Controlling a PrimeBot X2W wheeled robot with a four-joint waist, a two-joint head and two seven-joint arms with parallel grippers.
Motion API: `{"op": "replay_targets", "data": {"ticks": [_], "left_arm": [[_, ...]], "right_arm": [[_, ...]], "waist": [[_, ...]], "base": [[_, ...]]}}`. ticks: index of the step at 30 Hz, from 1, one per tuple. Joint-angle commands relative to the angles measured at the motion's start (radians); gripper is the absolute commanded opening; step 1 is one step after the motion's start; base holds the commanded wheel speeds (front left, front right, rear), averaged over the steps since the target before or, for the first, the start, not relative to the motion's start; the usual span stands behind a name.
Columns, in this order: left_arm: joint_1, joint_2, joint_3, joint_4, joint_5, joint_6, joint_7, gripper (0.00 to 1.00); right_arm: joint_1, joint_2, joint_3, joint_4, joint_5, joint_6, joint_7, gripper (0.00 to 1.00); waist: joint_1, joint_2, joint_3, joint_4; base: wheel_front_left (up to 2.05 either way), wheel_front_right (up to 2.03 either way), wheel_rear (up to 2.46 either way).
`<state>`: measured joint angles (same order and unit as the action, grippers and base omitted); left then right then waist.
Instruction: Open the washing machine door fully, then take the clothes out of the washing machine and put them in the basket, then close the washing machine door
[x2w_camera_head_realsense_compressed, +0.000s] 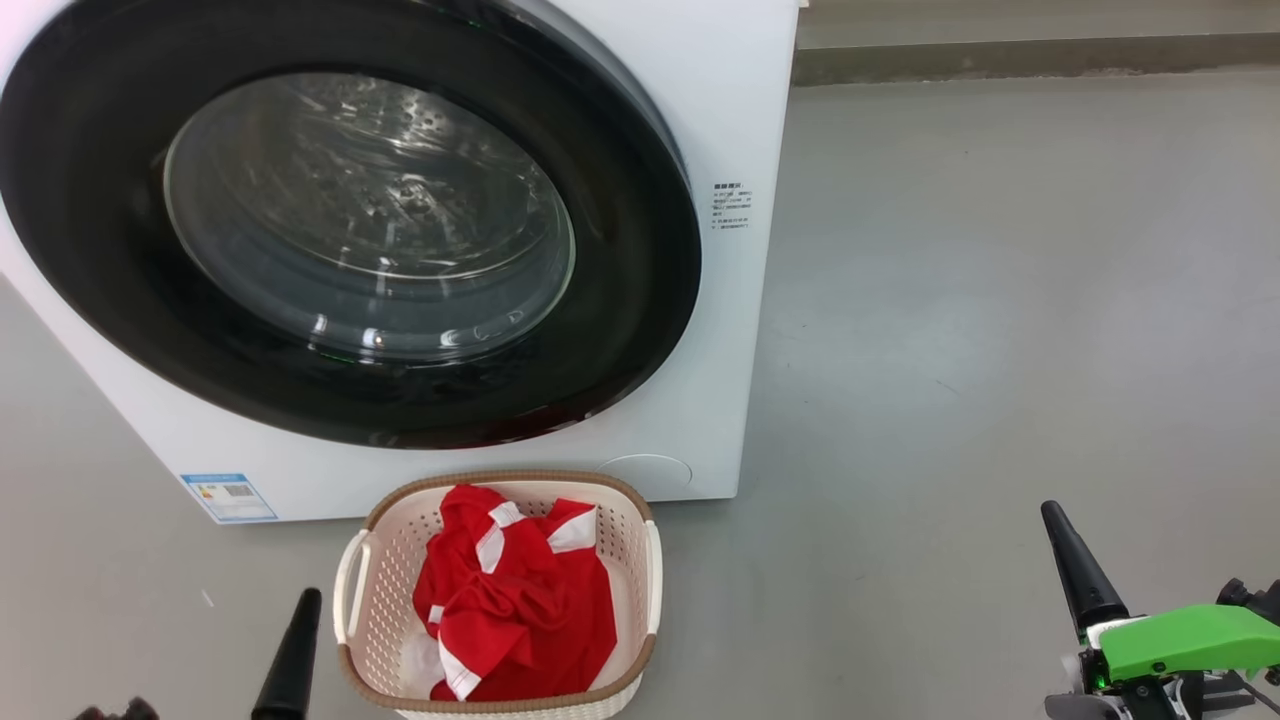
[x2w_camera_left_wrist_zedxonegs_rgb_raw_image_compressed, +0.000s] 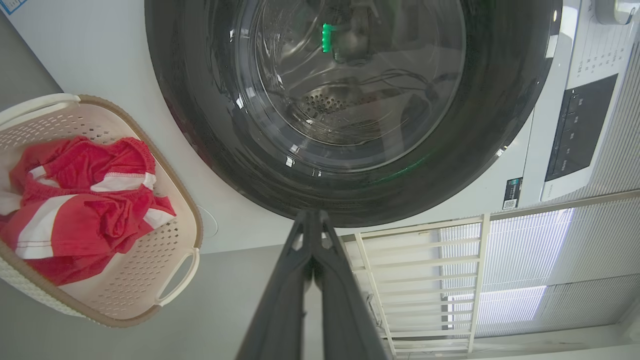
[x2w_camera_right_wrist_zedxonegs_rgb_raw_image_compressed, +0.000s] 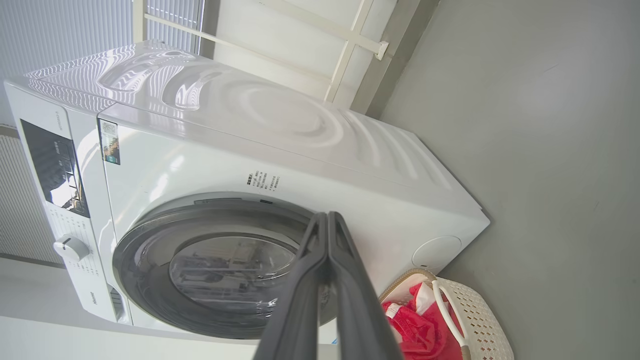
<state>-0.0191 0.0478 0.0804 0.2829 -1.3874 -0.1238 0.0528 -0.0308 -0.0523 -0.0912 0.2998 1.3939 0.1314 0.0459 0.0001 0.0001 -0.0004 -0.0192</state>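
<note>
**Door.** The washing machine door (x2w_camera_head_realsense_compressed: 345, 225) lies flat against the front of the washing machine (x2w_camera_head_realsense_compressed: 745, 110). The right wrist view shows no gap at its rim. I judge it closed; whether the latch has caught cannot be told. The wide black rim is glossy and unmarked. The glass bowl shows bare perforated steel behind it and no fabric.

**Clothes.** The clothes (x2w_camera_head_realsense_compressed: 520, 610) lie in the basket (x2w_camera_head_realsense_compressed: 385, 560), a loose red bundle with white bands, crumpled and sitting below the brown rim. Nothing hangs over the edge.

**Basket.** It stands on the floor (x2w_camera_head_realsense_compressed: 1000, 300) at 6 o'clock from the door, just in front of the machine. That placement suits a short carry from drum to basket and leaves the door free to swing above it.

**Hands.** The left hand (x2w_camera_head_realsense_compressed: 306, 602) is at 9 o'clock from the basket, near it but apart. Its fingers are pressed together and hold nothing. The right hand (x2w_camera_head_realsense_compressed: 1055, 525) is at 3 o'clock, well apart, likewise closed and empty. Both point towards the machine and touch nothing, which I read as a rest posture.

**Finding.** All three steps appear done. Only the latch is left to confirm.
</note>
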Motion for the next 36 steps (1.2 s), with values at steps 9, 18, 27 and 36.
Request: {"op": "replay_targets", "data": {"ticks": [9,18,27,36], "left_arm": [[-0.067,0.005,0.031,-0.033,-0.108,-0.006,0.030,0.00],[-0.085,0.003,0.033,-0.037,-0.200,-0.007,0.055,0.00],[-0.089,0.002,0.034,-0.038,-0.221,-0.007,0.061,0.00],[-0.089,0.002,0.034,-0.038,-0.221,-0.007,0.061,0.00]], "right_arm": [[-0.061,-0.004,-0.005,-0.042,0.110,-0.001,0.033,0.00],[-0.074,-0.001,-0.017,-0.053,0.197,-0.001,0.059,0.00],[-0.077,0.000,-0.020,-0.055,0.216,-0.001,0.066,0.00],[-0.077,0.000,-0.021,-0.055,0.216,-0.001,0.066,0.00]], "waist": [[0.0000,-0.0001,0.002,0.009],[0.0000,-0.0001,0.003,0.017],[0.0000,-0.0001,0.003,0.019],[0.0000,-0.0001,0.003,0.019]], "base": [[0.00,0.00,0.00],[0.00,0.00,0.00],[0.00,0.00,0.00],[0.00,0.00,0.00]]}}
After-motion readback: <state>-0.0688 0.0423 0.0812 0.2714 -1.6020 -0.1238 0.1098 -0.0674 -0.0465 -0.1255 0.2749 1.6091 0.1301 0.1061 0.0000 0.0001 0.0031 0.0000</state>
